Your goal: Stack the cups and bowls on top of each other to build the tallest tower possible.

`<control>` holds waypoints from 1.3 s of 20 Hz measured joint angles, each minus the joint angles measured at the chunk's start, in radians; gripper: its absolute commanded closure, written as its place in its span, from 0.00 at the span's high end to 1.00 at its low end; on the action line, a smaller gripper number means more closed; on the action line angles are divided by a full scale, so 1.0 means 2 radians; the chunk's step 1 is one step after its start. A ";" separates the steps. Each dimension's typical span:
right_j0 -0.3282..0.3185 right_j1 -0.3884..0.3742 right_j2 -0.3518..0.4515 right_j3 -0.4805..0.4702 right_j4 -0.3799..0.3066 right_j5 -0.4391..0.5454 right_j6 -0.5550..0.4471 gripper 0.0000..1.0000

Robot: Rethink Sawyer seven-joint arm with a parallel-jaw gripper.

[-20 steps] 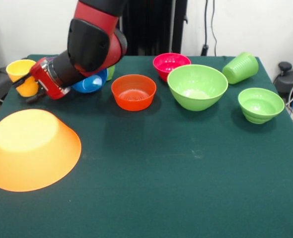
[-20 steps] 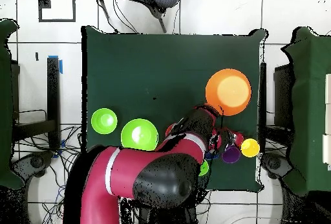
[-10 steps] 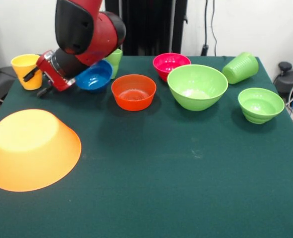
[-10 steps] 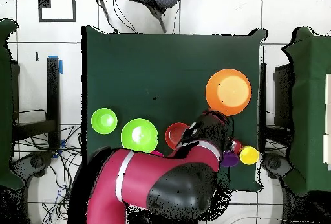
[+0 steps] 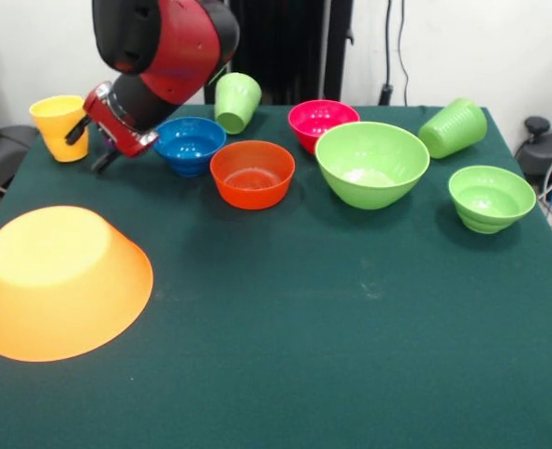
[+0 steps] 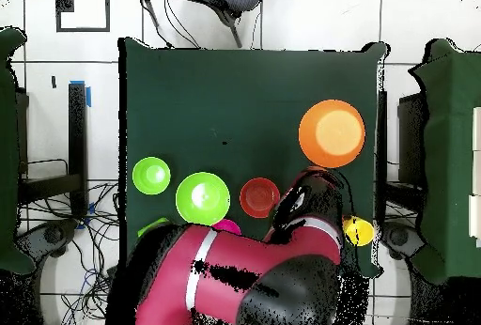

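Note:
My gripper point(image 5: 87, 150) hangs open at the table's far left, nothing between its fingers. Its upper fingertip point(image 5: 71, 137) touches the side of the upright yellow cup point(image 5: 57, 126) point(image 6: 358, 231). Just right of it sit the blue bowl point(image 5: 189, 143) and a tilted light green cup point(image 5: 236, 100). The red-orange bowl point(image 5: 252, 173) point(image 6: 259, 197), pink bowl point(image 5: 321, 120), large green bowl point(image 5: 371, 163) point(image 6: 202, 196) and small green bowl point(image 5: 490, 196) point(image 6: 151, 175) stand in a row. The huge orange bowl point(image 5: 59, 281) point(image 6: 332, 133) lies upside down, front left. The purple cup is hidden.
A second light green cup point(image 5: 454, 126) lies on its side at the far right corner. The arm point(image 6: 272, 279) covers the near strip of the green table point(image 6: 235, 96) in the overhead view. Cables hang at the wall behind.
The arm has moved level right and back, uncovering the blue bowl and the tilted green cup. The yellow cup has shifted with it toward the table's far edge.

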 measured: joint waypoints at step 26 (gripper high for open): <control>-0.069 -0.121 0.087 0.090 0.030 0.000 -0.112 1.00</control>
